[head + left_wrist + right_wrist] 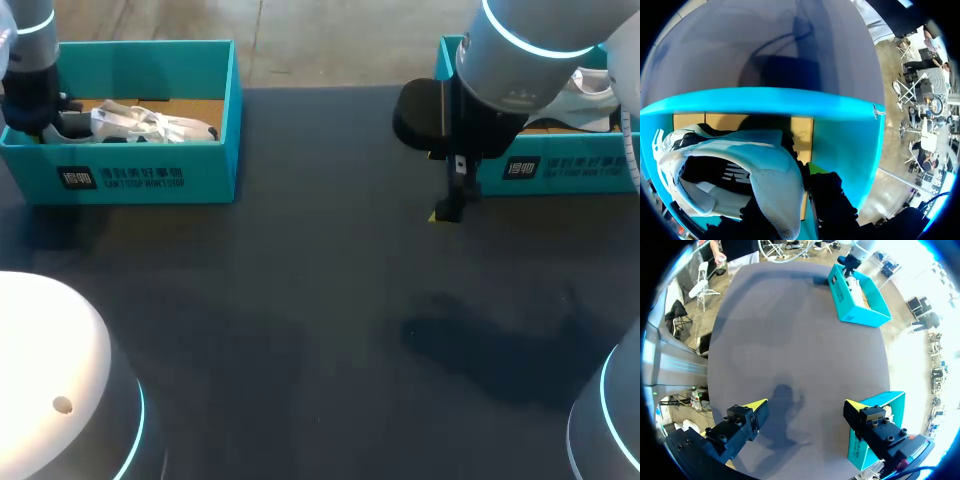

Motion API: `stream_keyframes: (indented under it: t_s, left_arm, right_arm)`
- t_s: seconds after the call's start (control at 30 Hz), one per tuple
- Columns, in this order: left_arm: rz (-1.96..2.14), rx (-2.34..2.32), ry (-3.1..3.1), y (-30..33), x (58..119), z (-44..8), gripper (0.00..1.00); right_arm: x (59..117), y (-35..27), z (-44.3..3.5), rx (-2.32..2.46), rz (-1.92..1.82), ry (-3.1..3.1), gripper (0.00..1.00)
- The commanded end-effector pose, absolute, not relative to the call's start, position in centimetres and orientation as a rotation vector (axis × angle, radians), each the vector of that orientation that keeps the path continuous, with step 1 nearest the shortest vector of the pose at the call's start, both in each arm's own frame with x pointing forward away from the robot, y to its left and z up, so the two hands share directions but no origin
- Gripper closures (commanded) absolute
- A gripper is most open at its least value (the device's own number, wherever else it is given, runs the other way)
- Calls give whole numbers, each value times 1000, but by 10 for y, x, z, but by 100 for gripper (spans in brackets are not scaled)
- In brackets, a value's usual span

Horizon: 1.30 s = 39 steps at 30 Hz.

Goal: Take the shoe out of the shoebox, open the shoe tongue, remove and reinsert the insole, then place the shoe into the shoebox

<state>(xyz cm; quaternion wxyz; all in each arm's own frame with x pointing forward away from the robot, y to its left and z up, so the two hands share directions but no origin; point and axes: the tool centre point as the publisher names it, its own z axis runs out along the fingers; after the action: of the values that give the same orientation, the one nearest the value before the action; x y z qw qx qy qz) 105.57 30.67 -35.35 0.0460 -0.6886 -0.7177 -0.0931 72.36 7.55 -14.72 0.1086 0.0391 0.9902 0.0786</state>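
The shoe [150,122] lies inside the teal shoebox [150,175] at the far left of the bench [300,300]. Its long axis runs along the box's length, left to right in the head view. Its dark opening is at the box's left end, its laces sit about the middle, and its narrower end points toward the box's right wall. In the left wrist view the opening gapes toward the camera and the brown floor of the box shows beyond it.

The left claw [38,120] is down inside the box's left end, right at the opening end of the shoe. The shoe's white rim hides too much of it, so I cannot tell whether it is clamped on the shoe.

The right claw [805,407] hangs over bare bench with its two yellow tips well apart and nothing between them. It is just in front of a second teal shoebox [560,170] at the far right, which holds another white shoe [590,95]. The two boxes are well apart.
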Motion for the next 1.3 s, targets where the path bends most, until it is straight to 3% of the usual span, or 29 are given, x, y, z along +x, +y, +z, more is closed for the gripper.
stream_keyframes:
  t_s: [0.03, 0.63, 0.77, 0.83, 0.9, 0.93, 0.97, 1.3]
  left_arm:
    - [-288, -2102, -2176, 306, 1056, -356, 100]
    - [-284, -2086, -2106, 304, 1053, -371, 98]
    - [-282, -2083, -2101, 304, 1053, -372, 56]
    - [-280, -2082, -2099, 304, 1053, -372, 42]
    - [-277, -2082, -2096, 305, 1052, -371, 11]
    - [-277, -2081, -2097, 305, 1052, -370, 4]
    - [-274, -2081, -2098, 305, 1051, -368, 0]
    - [-248, -2110, -2155, 300, 1052, -339, 0]
  right_arm:
    - [725, 76, -148, 116, 230, 2914, 0]
    - [725, 76, -148, 116, 230, 2914, 0]
    - [725, 76, -148, 116, 230, 2914, 0]
    - [725, 76, -148, 116, 230, 2914, 0]
    - [725, 76, -148, 116, 230, 2914, 0]
    - [725, 76, -148, 116, 230, 2914, 0]
    - [725, 76, -148, 116, 230, 2914, 0]
    - [725, 76, -148, 116, 230, 2914, 0]
